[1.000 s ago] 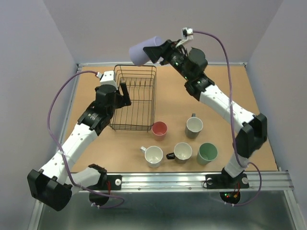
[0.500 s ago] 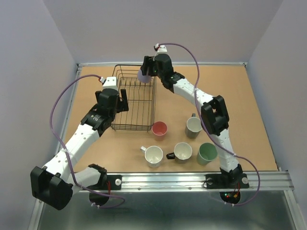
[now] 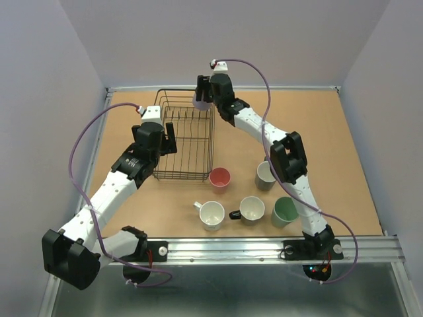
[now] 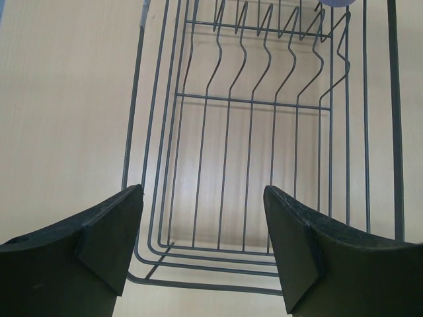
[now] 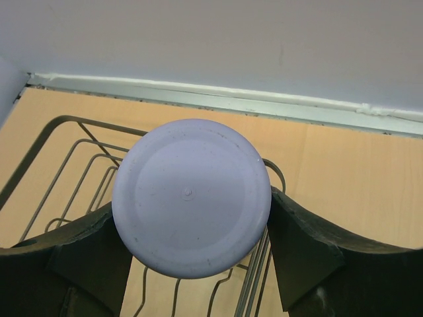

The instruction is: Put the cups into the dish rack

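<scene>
The black wire dish rack [image 3: 213,142] stands at the table's back left with no cups resting in it. My right gripper [image 3: 201,99] is shut on the lavender cup [image 3: 198,104] and holds it over the rack's far right corner. In the right wrist view the cup's round base [image 5: 190,198] faces the camera between the fingers of the gripper [image 5: 192,205], above the rack's rim [image 5: 66,119]. My left gripper [image 3: 169,141] is open and empty at the rack's near left; its wrist view looks into the rack [image 4: 251,101] past the gripper [image 4: 203,198].
Five cups stand upright on the table to the right of and in front of the rack: pink [image 3: 219,178], cream [image 3: 266,175], white [image 3: 211,214], black-handled [image 3: 252,209], mint green [image 3: 285,211]. A wall runs close behind the rack.
My right arm has swung the lavender cup down from high above the back wall to the rack's far right corner. My left gripper has barely moved.
</scene>
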Controlling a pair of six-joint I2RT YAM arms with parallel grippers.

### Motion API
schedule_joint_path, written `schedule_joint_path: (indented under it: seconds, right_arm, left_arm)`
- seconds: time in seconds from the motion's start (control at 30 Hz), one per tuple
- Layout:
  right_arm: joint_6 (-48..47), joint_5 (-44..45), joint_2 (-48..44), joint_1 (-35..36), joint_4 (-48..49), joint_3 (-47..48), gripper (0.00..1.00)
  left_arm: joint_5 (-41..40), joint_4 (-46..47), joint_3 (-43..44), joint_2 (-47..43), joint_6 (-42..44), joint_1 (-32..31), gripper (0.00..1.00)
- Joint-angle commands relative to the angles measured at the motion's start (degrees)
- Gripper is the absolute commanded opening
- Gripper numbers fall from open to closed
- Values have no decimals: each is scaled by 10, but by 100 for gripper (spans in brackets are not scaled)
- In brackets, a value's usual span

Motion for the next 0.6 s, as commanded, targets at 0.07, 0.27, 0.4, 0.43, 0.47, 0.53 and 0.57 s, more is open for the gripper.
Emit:
schedule_joint_path:
  seconds: [0.07, 0.27, 0.4, 0.43, 0.47, 0.53, 0.57]
  right_arm:
    - [-2, 18, 3, 4, 30, 14, 0]
    - [-14, 30, 16, 6, 15, 6, 0]
    - [-24, 50, 38, 7, -20, 23, 0]
    - [-24, 49, 43, 8, -33, 34, 0]
    - [-24, 48, 48, 7, -41, 43, 0]
    - [-23, 49, 67, 7, -64, 58, 1]
    - [-22, 50, 71, 7, -70, 68, 6]
  left_arm:
    - [-2, 24, 0, 0, 7, 4, 83]
    - [5, 24, 0, 5, 6, 6, 82]
    - [6, 24, 0, 7, 5, 7, 82]
    - [8, 24, 0, 9, 5, 8, 82]
    - [9, 24, 0, 10, 5, 8, 82]
    - [12, 24, 2, 11, 6, 8, 82]
    - [14, 23, 2, 13, 6, 10, 82]
